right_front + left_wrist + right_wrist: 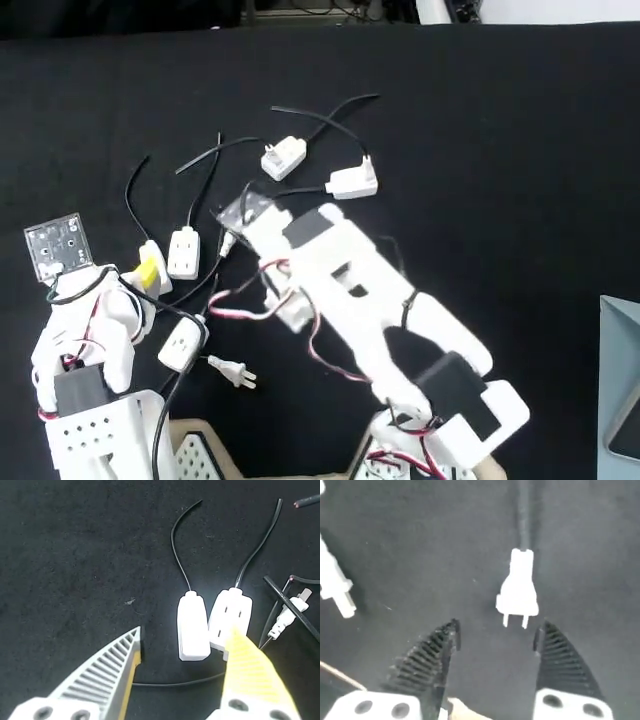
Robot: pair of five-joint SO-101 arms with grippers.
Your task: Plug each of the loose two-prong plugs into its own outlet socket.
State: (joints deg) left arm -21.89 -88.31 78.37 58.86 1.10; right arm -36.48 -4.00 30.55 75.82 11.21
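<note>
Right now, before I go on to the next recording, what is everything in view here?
Sockets: five, white; three by the left arm, two side by side, one nearer the front; two at the far middle with plugs in them.
Plugs: at least three, white; two at the far middle, one at the front beside the third socket.
Cords: several, black, running from sockets and plugs.
Cloth: one, black, covering the table.
Grey object: one, at the right edge, cut off.
Left gripper: one, yellow and white fingers, open over the paired sockets.
Right gripper: one, dark fingers, open, a plug just ahead.
</note>
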